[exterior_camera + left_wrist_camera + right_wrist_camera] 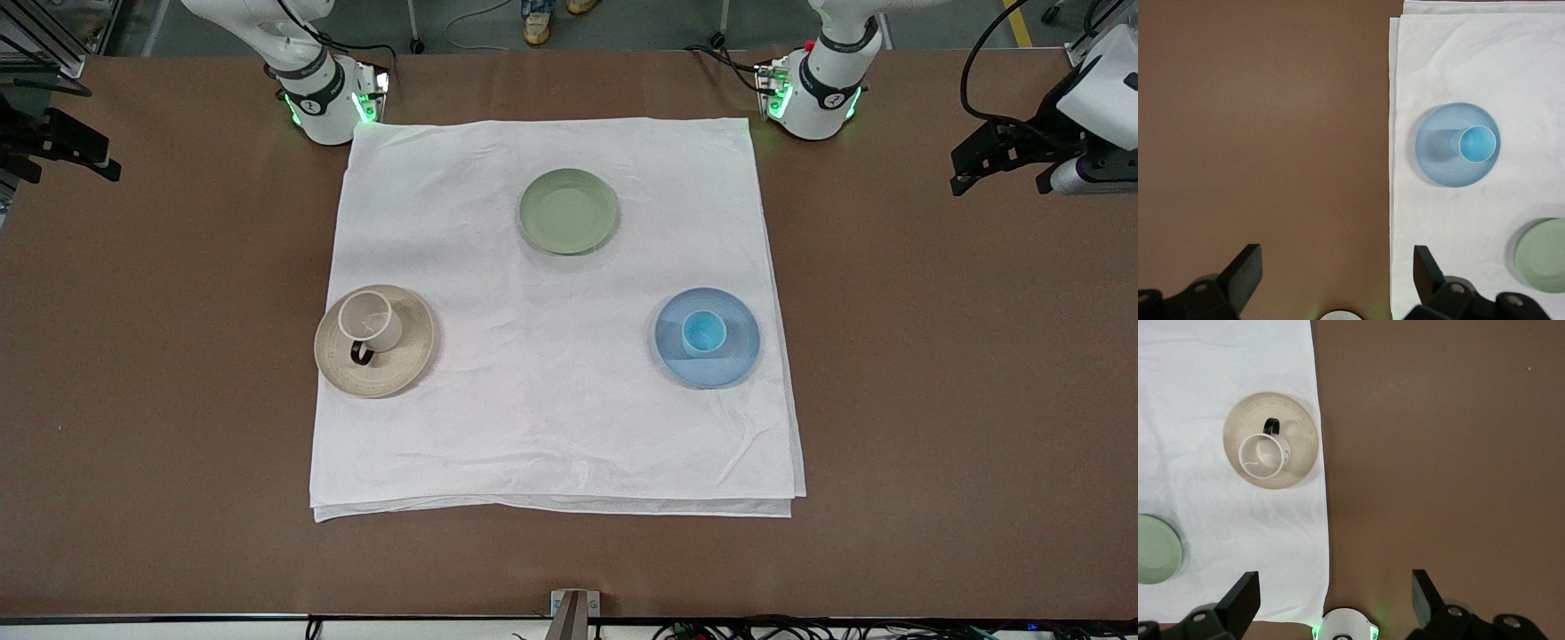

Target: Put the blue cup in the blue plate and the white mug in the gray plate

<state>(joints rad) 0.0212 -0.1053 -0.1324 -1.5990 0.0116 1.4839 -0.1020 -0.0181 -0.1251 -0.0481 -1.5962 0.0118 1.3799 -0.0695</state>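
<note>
both cups are sitting upright in their plates, both grippers are hanging wide open.

the off-white white mug [371, 322] is standing in the ridged beige gray plate [402, 366], mouth up, its black loop handle pointing toward the front camera. the light-blue tapered blue cup [703, 333] is standing mouth up in the pale blue plate [738, 356], toward the left arm's end of the white cloth [551, 418]. farther back, a green plate [569, 211] is lying bare. the left gripper [1336, 273] and right gripper [1335, 597] are waiting over the brown bench [133, 400], fingers [1245, 273] spread, well apart from everything.
</note>
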